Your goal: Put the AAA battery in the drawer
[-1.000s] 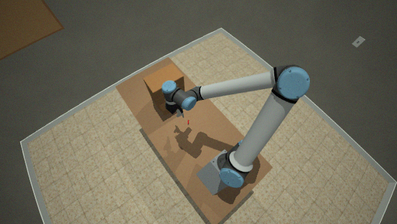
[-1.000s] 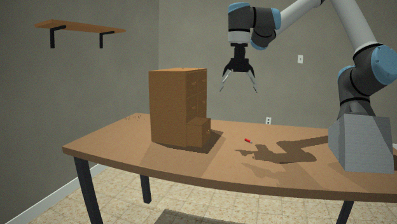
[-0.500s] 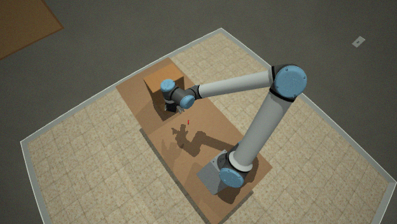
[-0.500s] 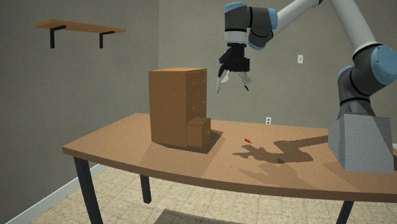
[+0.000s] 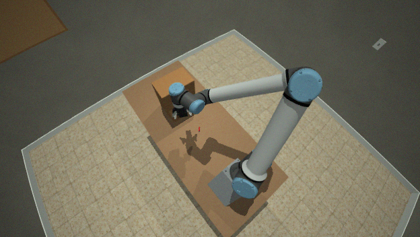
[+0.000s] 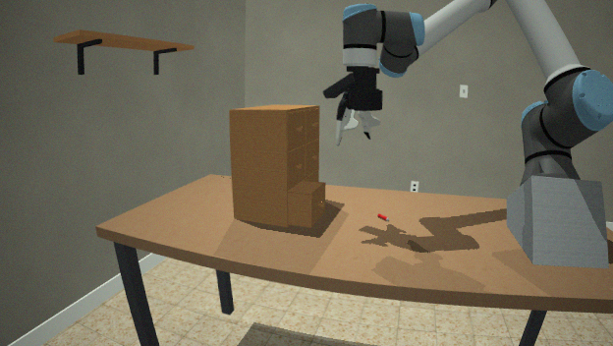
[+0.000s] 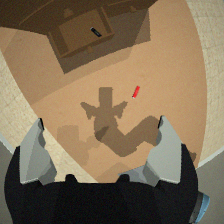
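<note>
Wood-brown surface (image 5: 232, 131) (image 6: 196, 206) (image 7: 175, 75) is partly hidden by the wide-open, empty fingers (image 5: 182, 115) (image 6: 355, 140), the drawer's (image 6: 301, 205) (image 7: 59, 46) dark item (image 7: 96, 32) being indistinct.

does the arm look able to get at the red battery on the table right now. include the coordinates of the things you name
Probably yes: the red battery (image 5: 199, 129) (image 6: 382, 217) (image 7: 136, 92) lies in the open, clear of the pulled-out drawer (image 6: 301, 207) (image 7: 90, 49), and the gripper (image 5: 182, 115) (image 6: 353, 140) (image 7: 100, 118) hangs open above table height, though it would likely need to shift sideways and descend.
</note>
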`<state>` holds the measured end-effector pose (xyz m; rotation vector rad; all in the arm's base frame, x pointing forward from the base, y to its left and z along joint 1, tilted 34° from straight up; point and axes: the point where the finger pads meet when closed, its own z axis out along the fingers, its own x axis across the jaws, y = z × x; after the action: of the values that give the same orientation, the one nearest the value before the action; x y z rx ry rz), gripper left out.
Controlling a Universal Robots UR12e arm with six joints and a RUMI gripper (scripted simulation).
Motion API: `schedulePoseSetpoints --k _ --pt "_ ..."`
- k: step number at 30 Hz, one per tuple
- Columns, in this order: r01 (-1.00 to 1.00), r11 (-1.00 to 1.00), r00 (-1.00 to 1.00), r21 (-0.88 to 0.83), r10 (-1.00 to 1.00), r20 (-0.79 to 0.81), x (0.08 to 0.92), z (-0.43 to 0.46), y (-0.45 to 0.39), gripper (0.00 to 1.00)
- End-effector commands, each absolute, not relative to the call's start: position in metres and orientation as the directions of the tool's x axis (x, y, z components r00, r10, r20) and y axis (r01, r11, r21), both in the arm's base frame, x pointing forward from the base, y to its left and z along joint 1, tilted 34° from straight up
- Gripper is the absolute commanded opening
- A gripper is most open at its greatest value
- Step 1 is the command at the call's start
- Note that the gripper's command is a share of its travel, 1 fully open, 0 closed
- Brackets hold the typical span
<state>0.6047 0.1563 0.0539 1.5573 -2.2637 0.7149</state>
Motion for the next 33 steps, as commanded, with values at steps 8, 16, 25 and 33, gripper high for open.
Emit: schedulePoseSetpoints --k 8,16,25,33 --pt "-0.992 0.078 -0.118 -0.095 -0.831 0.544 0.6131 0.0517 0.1608 1.00" --pt "-0.998 0.019 -0.047 -0.056 -0.834 0.550 0.6151 0.0509 0.1620 1.00" --pt "-0.999 -0.021 0.001 -0.030 -0.834 0.552 0.6164 0.0503 0.1628 1.00" --pt "-0.999 -0.026 0.008 -0.026 -0.834 0.552 0.6166 0.0502 0.1629 1.00"
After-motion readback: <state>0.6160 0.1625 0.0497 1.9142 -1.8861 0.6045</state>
